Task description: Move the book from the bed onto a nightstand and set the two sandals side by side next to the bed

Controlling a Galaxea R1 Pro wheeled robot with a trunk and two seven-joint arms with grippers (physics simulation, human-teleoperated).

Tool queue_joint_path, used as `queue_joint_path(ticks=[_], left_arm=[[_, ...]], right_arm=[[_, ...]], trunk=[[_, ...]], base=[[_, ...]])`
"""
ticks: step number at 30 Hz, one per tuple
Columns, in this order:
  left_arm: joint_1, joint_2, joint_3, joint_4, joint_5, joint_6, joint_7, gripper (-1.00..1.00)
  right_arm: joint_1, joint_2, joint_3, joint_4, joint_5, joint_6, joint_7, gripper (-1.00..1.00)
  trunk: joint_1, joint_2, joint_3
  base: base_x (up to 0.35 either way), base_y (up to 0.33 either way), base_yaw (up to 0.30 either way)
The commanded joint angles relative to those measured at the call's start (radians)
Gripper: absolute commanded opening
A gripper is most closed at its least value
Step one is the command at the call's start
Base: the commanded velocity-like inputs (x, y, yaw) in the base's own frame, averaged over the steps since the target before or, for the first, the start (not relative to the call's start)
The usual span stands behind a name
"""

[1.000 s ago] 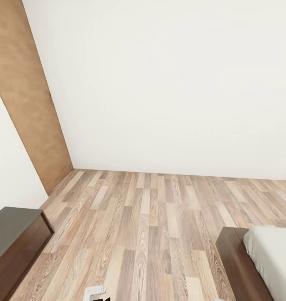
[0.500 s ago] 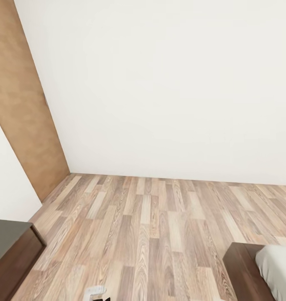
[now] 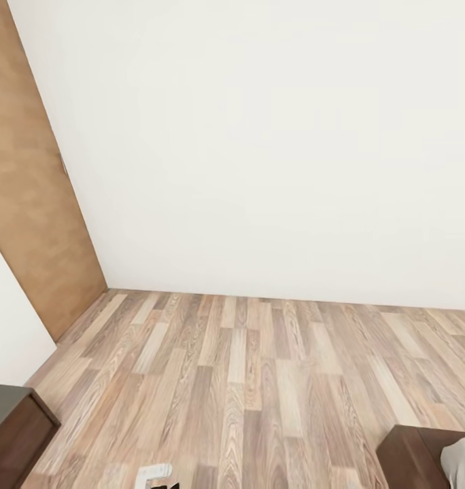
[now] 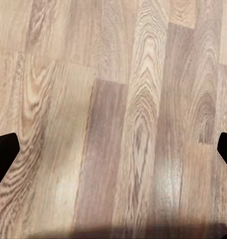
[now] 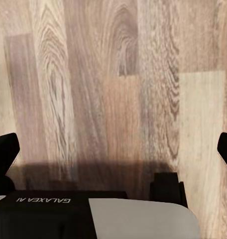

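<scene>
One white wall (image 3: 280, 136) spans the head view above the wood-plank floor (image 3: 246, 380), with a brown door panel (image 3: 28, 204) at left. A corner of the bed (image 3: 423, 458) sits at lower right; a nightstand (image 3: 15, 428) corner sits at lower left. Left gripper (image 4: 113, 154) and right gripper (image 5: 113, 154) fingers spread wide, holding nothing, over bare floor.

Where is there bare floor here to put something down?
The biggest bare patch is the wood-plank floor, bordered by the white wall behind, the brown door at the left, the dark cabinet at the lower left and the bed corner at the lower right. Those two lower corners are the tight spots. Bare planks also lie under both pincers.
</scene>
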Motion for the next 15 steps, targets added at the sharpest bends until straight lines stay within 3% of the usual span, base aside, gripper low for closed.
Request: queue_joint_path(ticks=[1,15], left_arm=[[0.0,0.0,0.009,0.0,-0.01,-0.003,-0.002,1.0],[0.0,-0.001,0.009,0.0,-0.01,-0.003,-0.002,1.0]], right_arm=[[0.0,0.0,-0.005,-0.002,-0.008,0.009,0.003,1.0],[0.0,0.0,-0.005,-0.002,-0.008,0.009,0.003,1.0]], trunk=[[0.001,0.0,-0.001],[0.001,0.0,-0.001]], base=[[0.332,0.0,0.0],[0.332,0.0,0.0]])
